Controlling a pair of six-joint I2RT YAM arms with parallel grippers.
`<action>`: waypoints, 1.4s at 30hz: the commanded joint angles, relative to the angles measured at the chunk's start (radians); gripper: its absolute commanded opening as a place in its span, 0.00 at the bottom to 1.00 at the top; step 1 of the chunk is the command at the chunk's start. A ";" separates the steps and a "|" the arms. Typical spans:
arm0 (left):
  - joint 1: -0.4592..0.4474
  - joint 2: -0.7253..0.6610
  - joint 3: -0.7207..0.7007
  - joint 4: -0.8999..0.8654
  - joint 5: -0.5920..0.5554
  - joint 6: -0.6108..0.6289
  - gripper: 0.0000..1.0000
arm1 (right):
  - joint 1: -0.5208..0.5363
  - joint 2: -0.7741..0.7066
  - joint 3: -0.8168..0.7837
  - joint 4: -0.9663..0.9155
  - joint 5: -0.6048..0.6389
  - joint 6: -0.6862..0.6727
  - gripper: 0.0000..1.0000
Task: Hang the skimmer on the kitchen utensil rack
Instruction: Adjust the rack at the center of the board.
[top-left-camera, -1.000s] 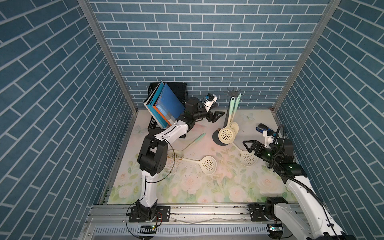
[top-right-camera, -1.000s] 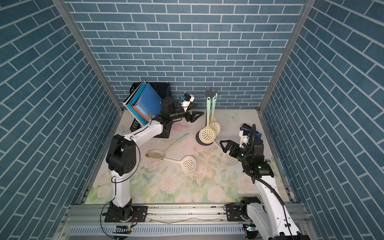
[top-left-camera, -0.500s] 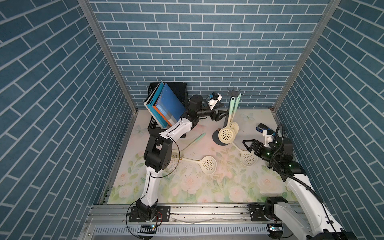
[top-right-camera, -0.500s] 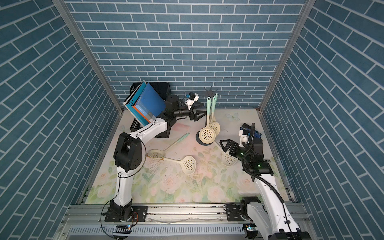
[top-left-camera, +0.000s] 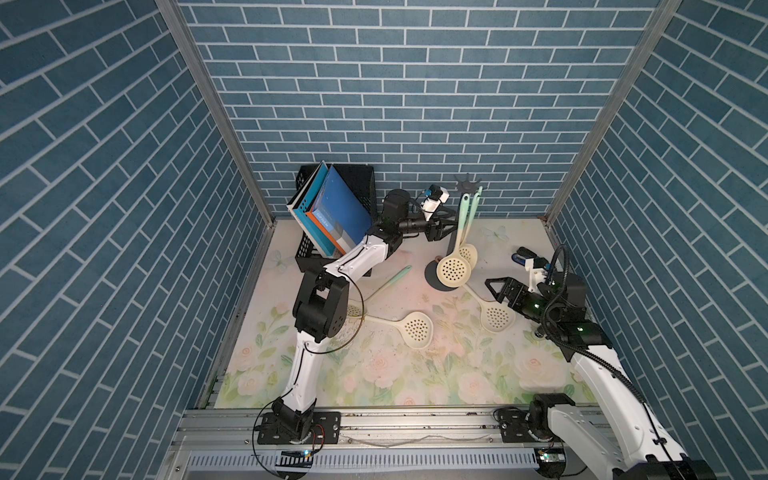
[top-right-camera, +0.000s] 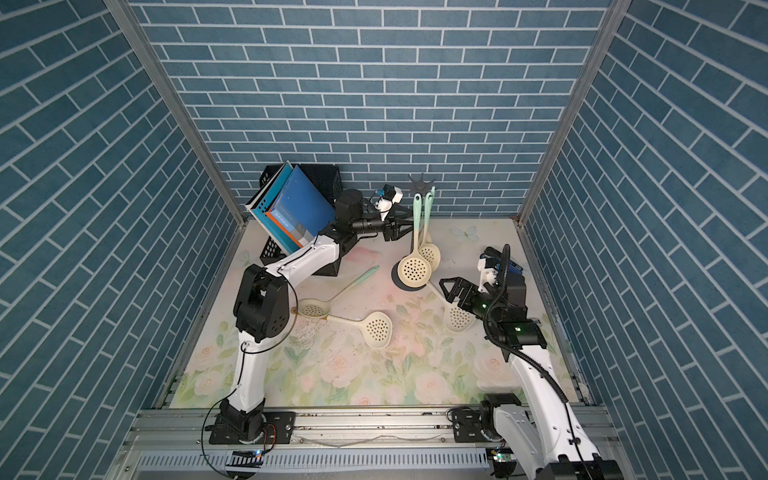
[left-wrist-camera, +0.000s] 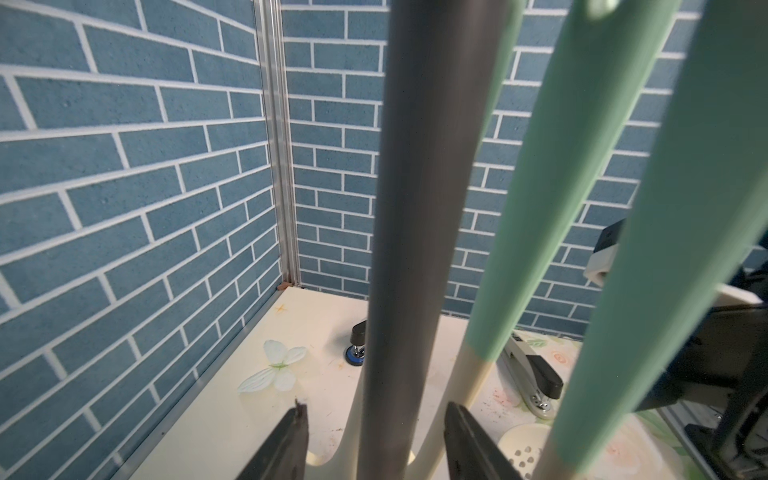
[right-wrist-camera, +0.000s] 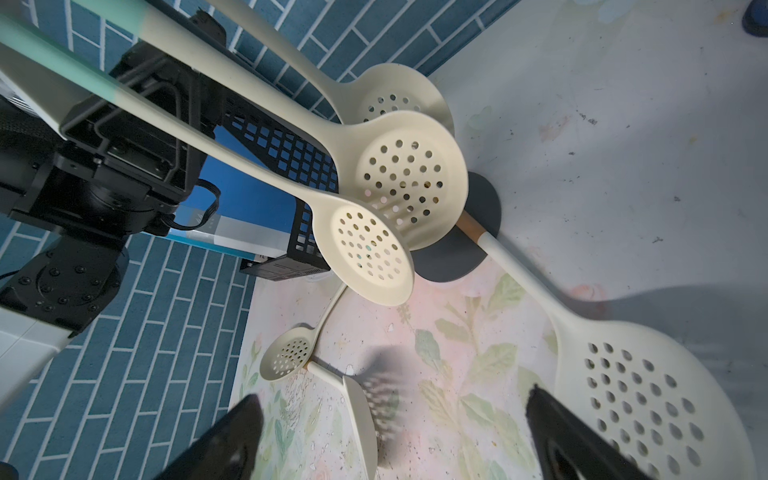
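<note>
At twelve o'clock the rack carries hung skimmers; three loose skimmers lie unhung. The left gripper loosely straddles its pole; the right gripper gapes, empty.

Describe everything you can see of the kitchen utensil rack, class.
The kitchen utensil rack is a dark grey, metal-looking stand: round flat base, thin upright pole, star-shaped crown of hooks. It stands upright on the floral table near the back wall. Cream skimmers with mint handles hang from its crown. The left gripper's open jaws straddle the pole without visibly touching it.
</note>
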 joint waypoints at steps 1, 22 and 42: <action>-0.012 0.024 0.025 0.018 0.025 0.001 0.51 | -0.003 -0.007 0.027 0.010 0.012 -0.014 0.98; -0.021 -0.045 -0.071 0.062 -0.135 0.021 0.12 | -0.002 -0.026 0.016 0.007 0.020 -0.011 0.98; -0.031 -0.154 -0.196 0.173 -0.372 -0.055 0.00 | -0.002 -0.086 -0.020 0.018 0.027 -0.001 0.98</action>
